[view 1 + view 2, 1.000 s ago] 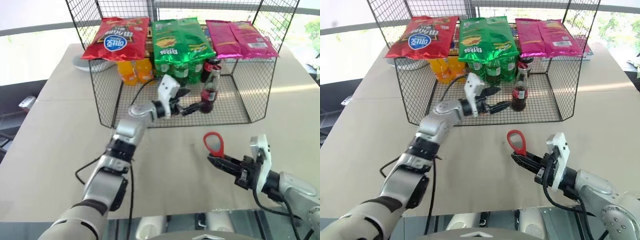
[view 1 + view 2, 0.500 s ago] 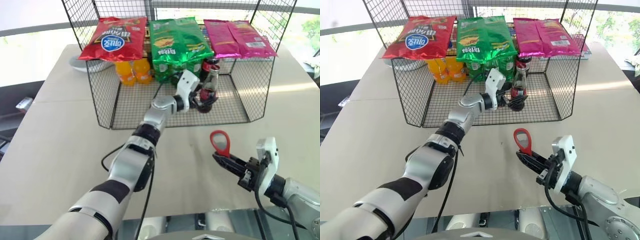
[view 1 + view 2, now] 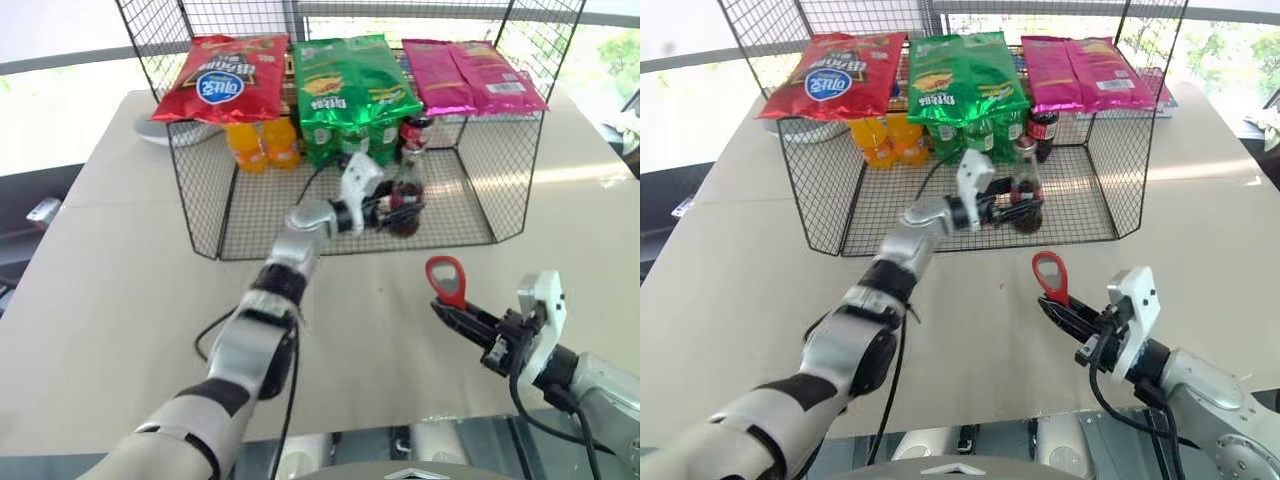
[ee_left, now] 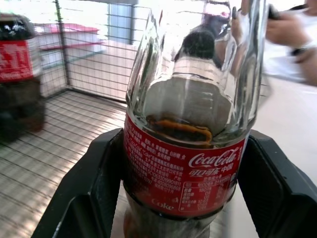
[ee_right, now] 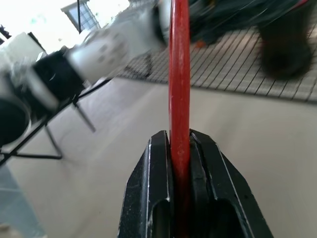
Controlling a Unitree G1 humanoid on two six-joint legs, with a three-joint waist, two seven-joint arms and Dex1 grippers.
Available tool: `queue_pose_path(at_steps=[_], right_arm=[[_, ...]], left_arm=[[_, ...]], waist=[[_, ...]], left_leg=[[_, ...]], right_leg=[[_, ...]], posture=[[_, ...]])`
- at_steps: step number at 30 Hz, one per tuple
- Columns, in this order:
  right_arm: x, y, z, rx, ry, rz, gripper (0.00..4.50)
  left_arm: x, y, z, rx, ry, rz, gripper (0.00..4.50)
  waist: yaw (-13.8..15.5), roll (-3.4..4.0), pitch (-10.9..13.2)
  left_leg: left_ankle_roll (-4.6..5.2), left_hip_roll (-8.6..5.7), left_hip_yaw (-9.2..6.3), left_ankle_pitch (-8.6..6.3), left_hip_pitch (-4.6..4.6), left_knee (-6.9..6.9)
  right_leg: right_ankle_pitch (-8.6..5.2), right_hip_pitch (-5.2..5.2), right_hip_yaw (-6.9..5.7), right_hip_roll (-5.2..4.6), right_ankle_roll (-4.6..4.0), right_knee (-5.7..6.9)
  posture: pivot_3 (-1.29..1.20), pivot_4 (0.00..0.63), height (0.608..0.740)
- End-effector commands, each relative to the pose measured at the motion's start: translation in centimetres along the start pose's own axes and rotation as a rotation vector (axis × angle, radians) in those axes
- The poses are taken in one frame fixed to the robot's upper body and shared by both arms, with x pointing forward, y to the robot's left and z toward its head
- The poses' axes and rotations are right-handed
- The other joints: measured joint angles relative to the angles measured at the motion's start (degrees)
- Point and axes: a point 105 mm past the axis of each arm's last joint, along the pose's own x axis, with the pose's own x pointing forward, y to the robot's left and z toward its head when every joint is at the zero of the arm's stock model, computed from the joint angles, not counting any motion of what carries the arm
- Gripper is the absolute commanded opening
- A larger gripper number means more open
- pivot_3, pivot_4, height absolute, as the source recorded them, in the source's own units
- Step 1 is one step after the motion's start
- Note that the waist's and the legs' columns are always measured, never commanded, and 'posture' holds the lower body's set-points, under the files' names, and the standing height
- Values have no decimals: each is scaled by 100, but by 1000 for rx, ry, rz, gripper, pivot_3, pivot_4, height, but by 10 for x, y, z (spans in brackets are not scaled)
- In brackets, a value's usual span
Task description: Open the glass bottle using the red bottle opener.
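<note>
while the glass bottle (image 3: 405, 197) stands upright on the wire floor of the mesh basket (image 3: 455, 215), near its open front edge, it is flanked by the two black fingers (image 4: 94, 183) of the left gripper (image 3: 392, 211), which are seen pressed against the red label band on either side, so the bottle is gripped at its middle. just behind it a darker bottle with a red cap (image 3: 417, 133) is seen, and green bottles (image 3: 345, 140) and orange bottles (image 3: 262, 142) are lined along the back under snack bags (image 3: 350, 80). nearer the front of the beige table (image 3: 120, 290), the red bottle opener (image 3: 447, 281) is clamped edge-on by the fully closed right gripper (image 3: 468, 322), ring end up.
</note>
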Motion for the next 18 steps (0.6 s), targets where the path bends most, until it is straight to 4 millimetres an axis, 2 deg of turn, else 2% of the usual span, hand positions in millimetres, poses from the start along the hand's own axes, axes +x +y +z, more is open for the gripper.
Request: queue_pose_path(at_steps=[1,6,9,15,16,18], right_arm=[[0,0,9,-56,-34,14,0],[7,-6,11,-78,-33,37,0],[12,-9,11,-90,-29,56,0],[17,-16,15,-127,-22,74,0],[18,-17,15,-134,-19,76,0],[19,-17,15,-146,-18,80,0]], left_arm=[[-28,-41,40,99,-39,-120,2701],[-64,-47,19,88,58,-1,2701],[-72,-53,4,71,74,21,2701],[-74,-55,-23,43,106,31,2701],[-74,-56,-24,42,105,28,3762],[-74,-55,-23,42,99,29,4433]], waist=[[-20,5,-3],[153,13,-7],[165,13,-7],[171,14,-10],[170,15,-10],[161,14,-10]], left_leg=[[-1,3,1,0,1,0],[0,-4,-4,-1,8,31],[5,-8,-3,-2,7,35],[5,-2,-1,-1,9,35],[5,-2,-1,-1,9,35],[5,-2,2,-1,8,35]], right_leg=[[2,-4,12,-8,-3,-2],[12,18,8,-17,-1,-8],[21,21,10,1,-1,-11],[28,19,14,17,-6,-7],[28,19,13,17,-6,-6],[28,18,16,17,-6,-7]], posture=[[0,150,740],[0,150,740],[0,150,740],[0,150,740],[0,150,740],[0,150,740]])
